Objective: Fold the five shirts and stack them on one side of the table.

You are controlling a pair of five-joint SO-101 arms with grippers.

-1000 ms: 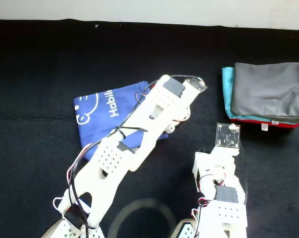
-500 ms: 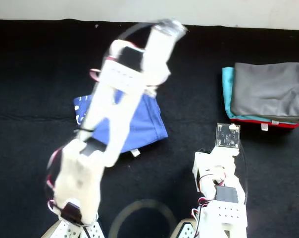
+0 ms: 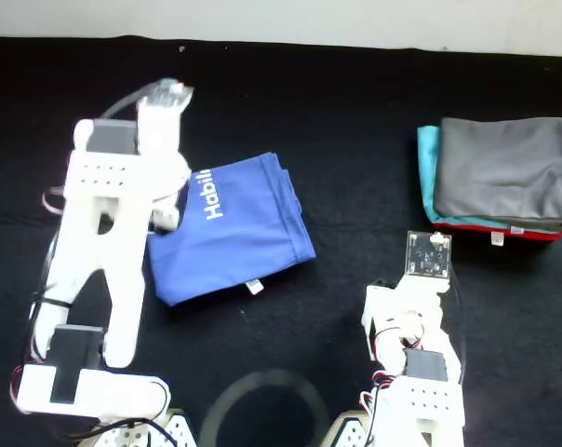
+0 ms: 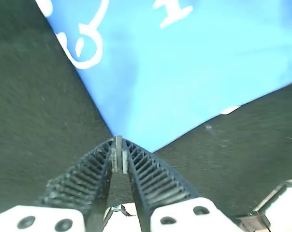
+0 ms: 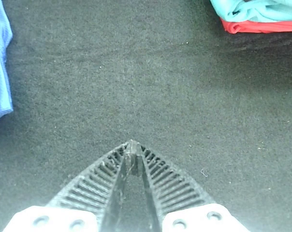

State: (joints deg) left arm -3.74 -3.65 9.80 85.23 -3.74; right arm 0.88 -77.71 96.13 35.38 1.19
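A folded blue shirt [image 3: 233, 226] with white print lies left of the table's middle; its cloth [image 4: 184, 67] also lies under the left wrist camera. My left arm stands over the shirt's left edge, and my left gripper [image 4: 118, 151] is shut and empty at the shirt's border. At the right edge sits a stack of folded shirts [image 3: 504, 177]: grey on top, teal and red beneath. Its teal and red edges [image 5: 255, 17] appear in the right wrist view. My right gripper [image 5: 131, 150] is shut and empty above bare cloth, near the front, between the blue shirt and the stack.
A black cloth [image 3: 355, 112] covers the table, with a white wall strip along the far edge. The blue shirt's edge [image 5: 0, 63] borders the right wrist view. Open room lies between the blue shirt and the stack.
My left arm has swung from across the blue shirt's right side over to its left edge, uncovering most of the shirt. The right arm and the stack have not moved.
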